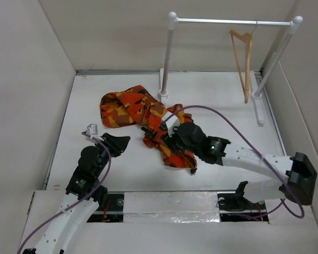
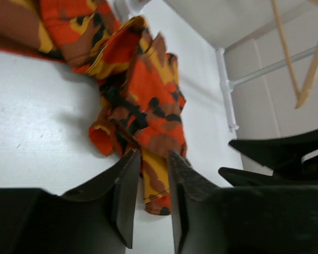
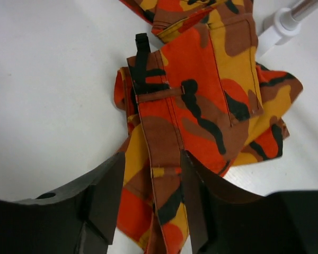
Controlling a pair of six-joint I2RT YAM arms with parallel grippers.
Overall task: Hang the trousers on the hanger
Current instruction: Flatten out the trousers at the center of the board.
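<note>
The orange-red camouflage trousers (image 1: pixel 135 108) lie crumpled on the white table, near the left post of the rack. My right gripper (image 1: pixel 167 140) is well above their near end. In the right wrist view it (image 3: pixel 152 156) is open, with the waistband (image 3: pixel 201 106) beyond the spread jaws. My left gripper (image 1: pixel 122 143) is left of the cloth and apart from it. It (image 2: pixel 153 156) is slightly open and empty, with the trousers (image 2: pixel 143 100) lying beyond its tips. The tan wooden hanger (image 1: pixel 244 58) hangs by its hook from the rail at the back right, and it also shows in the left wrist view (image 2: pixel 312 74).
A white tube rack (image 1: pixel 228 21) stands at the back, with posts and feet at the middle (image 1: pixel 163 95) and right (image 1: pixel 258 106). White walls close in the table on three sides. A purple cable (image 1: pixel 222 119) arcs over the right arm.
</note>
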